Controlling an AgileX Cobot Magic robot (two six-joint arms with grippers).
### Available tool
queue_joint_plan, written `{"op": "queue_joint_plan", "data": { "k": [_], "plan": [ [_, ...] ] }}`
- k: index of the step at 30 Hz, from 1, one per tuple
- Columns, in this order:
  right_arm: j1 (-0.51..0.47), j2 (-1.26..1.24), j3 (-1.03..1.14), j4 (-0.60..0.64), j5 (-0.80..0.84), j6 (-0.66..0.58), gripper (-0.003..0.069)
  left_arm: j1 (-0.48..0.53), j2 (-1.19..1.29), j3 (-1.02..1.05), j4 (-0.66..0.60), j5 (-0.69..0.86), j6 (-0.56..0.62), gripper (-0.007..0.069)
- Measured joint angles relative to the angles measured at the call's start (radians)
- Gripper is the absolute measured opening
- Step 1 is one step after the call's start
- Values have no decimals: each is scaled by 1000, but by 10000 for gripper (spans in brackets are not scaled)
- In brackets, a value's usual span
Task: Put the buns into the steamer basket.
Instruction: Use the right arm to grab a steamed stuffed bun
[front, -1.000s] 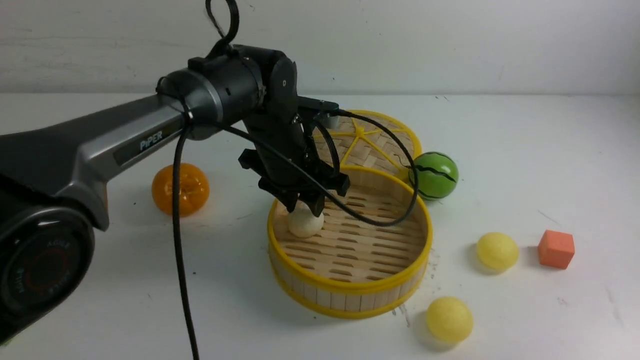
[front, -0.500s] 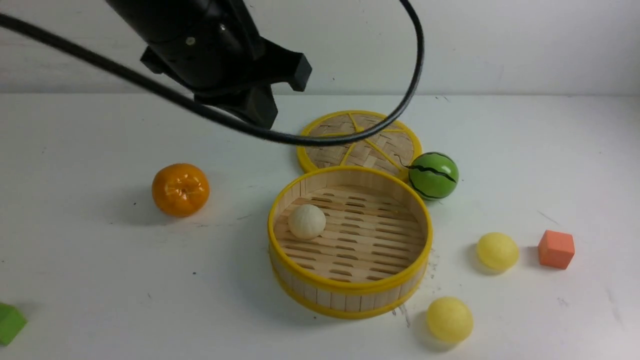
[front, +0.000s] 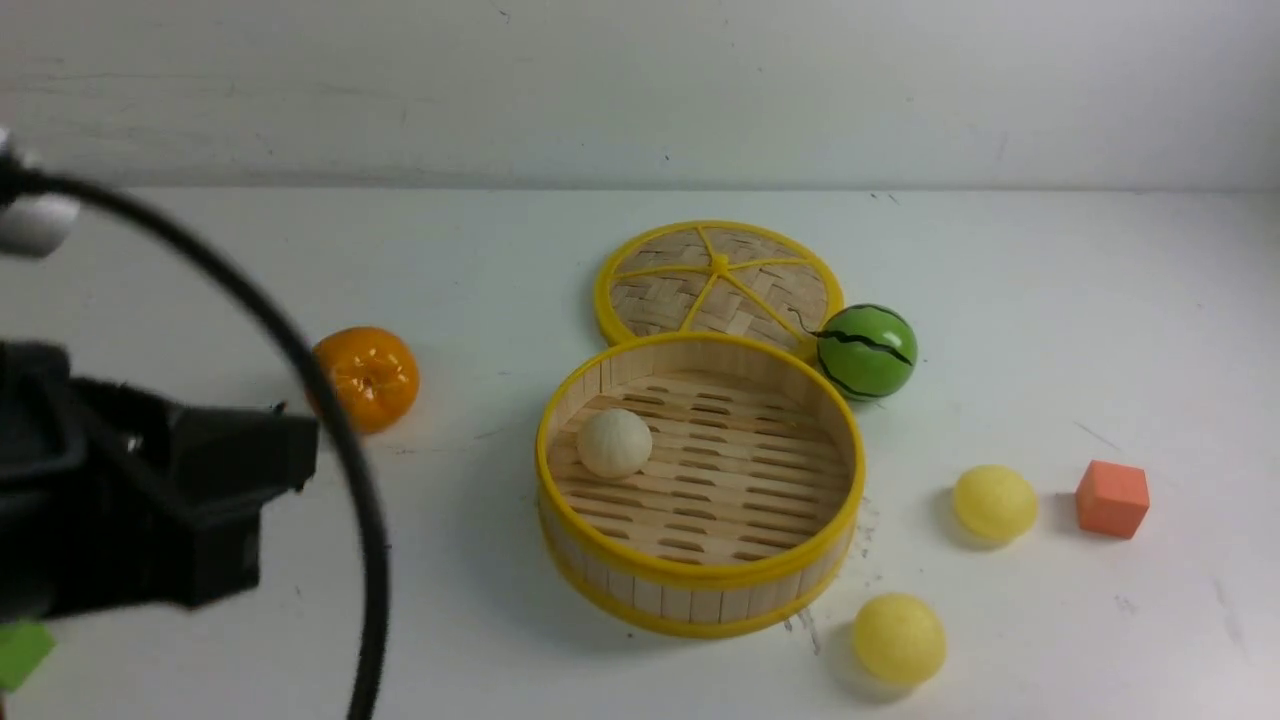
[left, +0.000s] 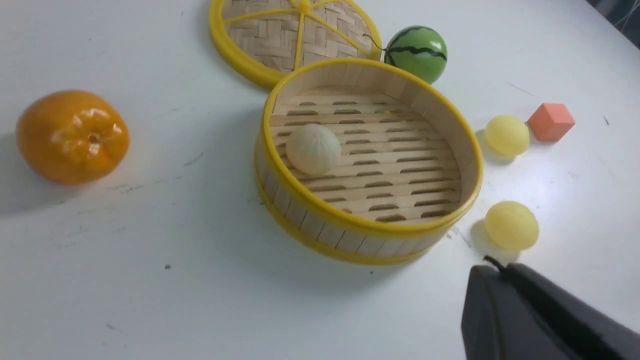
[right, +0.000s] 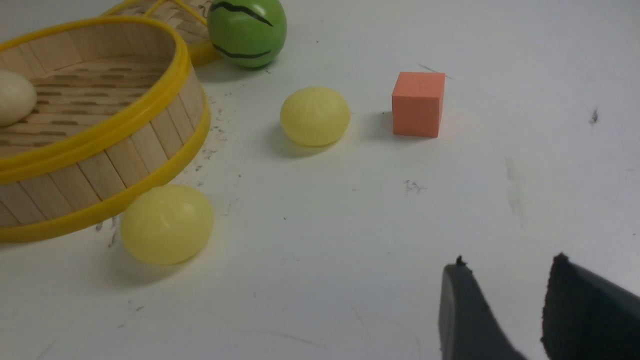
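The steamer basket stands at mid-table with the off-white bun lying on its slatted floor, left of centre. Two pale yellow buns lie on the table to its right, one beside an orange cube and one nearer the front. My left arm is raised high at the front left, well away from the basket. In its wrist view the left gripper is shut and empty. In the right wrist view the right gripper is open over bare table, short of the yellow buns.
The woven lid lies flat behind the basket, with the green striped ball at its right. A glossy orange sits left of the basket. An orange cube is at the right, and a green block at the front left corner.
My left gripper let go of the off-white bun in the basket, rose, swung back to the front left, and its jaws closed. The bun stayed put.
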Motion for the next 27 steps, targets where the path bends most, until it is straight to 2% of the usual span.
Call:
{"op": "queue_joint_plan", "data": {
  "k": [2,4,9,14,18,22,24,27],
  "plan": [
    [0,0,0,0,0,0,239,0,-50,58,-3,-16,0,-13],
    [0,0,0,0,0,0,239,0,-185,203,-19,-62,0,-13],
    [0,0,1,15,-18,8,239,0,-379,358,-49,-119,0,-13],
    [0,0,10,117,-73,66,239,0,-456,401,-54,-199,0,-13],
    [0,0,11,270,-243,110,239,0,-463,406,-54,-238,0,-13],
    [0,0,9,351,-339,121,239,0,-461,407,-54,-241,0,-13],
    [0,3,-17,380,-333,127,236,0,-461,407,-54,-241,0,-13],
    [0,86,-147,389,-233,119,230,0,-461,407,-55,-243,0,-13]
  ]
}}
